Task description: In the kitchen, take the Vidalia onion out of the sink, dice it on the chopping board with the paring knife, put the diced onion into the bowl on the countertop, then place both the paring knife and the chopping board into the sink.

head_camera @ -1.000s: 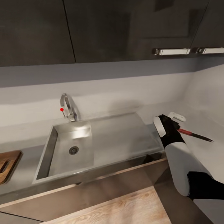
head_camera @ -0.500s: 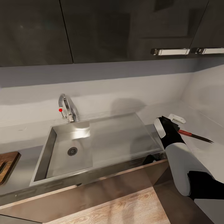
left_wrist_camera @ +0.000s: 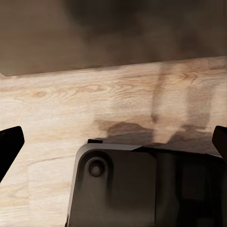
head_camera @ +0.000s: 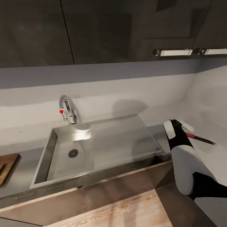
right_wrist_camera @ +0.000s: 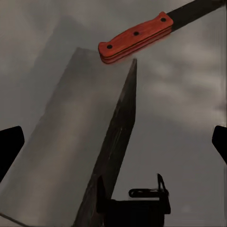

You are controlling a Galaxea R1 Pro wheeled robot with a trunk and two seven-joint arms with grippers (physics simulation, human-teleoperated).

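Observation:
The sink (head_camera: 72, 148) sits in the countertop (head_camera: 19, 179), its basin bare around the round drain, with its flat drainboard (head_camera: 123, 138) to the right. The paring knife (head_camera: 201, 138) lies on the countertop right of the drainboard, red handle (right_wrist_camera: 135, 38) toward the sink and dark blade pointing right. My right gripper (head_camera: 186, 130) hovers open over the handle end, its fingers (right_wrist_camera: 12, 142) spread wide and apart from the knife. A corner of the chopping board (head_camera: 6, 167) shows at the far left. My left gripper (left_wrist_camera: 113, 142) hangs open over the wooden floor. The onion and the bowl are out of view.
The chrome tap (head_camera: 67, 110) with its red knob stands behind the basin. Dark wall cabinets (head_camera: 126, 28) with metal handles hang above. A grey wall (head_camera: 208, 94) closes the corner on the right. Wood flooring (head_camera: 119, 211) lies in front of the counter.
My right gripper has shifted right and nearer to the knife handle, with the wrist turned. The knife has stayed put. The head view slid slightly a second ago.

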